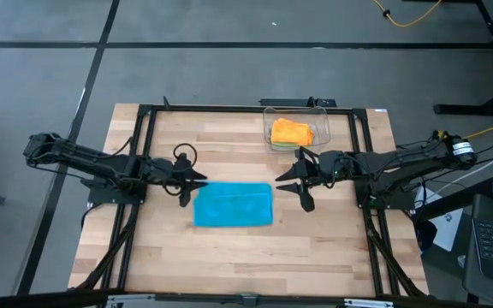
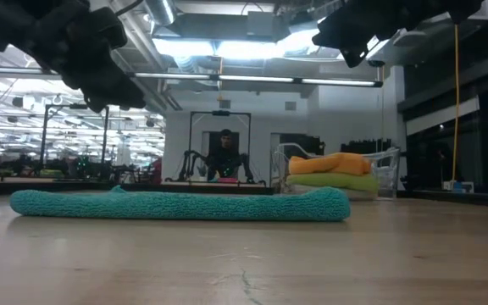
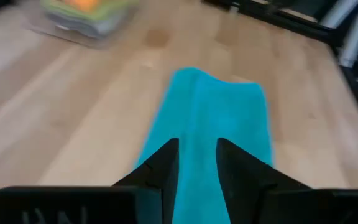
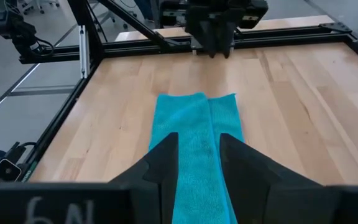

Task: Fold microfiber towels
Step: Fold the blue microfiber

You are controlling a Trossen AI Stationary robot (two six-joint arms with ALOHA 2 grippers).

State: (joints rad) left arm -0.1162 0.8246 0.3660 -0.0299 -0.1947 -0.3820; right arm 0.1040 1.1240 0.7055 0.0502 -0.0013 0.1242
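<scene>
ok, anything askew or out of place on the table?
Nothing stands out. The teal towel lies folded flat mid-table, edges roughly square to it. Orange towel sits stacked on the green one inside the clear bin. No spills or damage visible.

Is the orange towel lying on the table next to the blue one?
No, the orange towel sits in the clear bin on top of a green towel, apart from the blue towel.

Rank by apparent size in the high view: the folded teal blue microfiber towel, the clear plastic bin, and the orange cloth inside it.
1. Folded teal blue microfiber towel, widest on the wooden table.
2. Clear plastic bin, clearly smaller in outline.
3. Orange cloth, smallest, lying inside the bin.
</scene>
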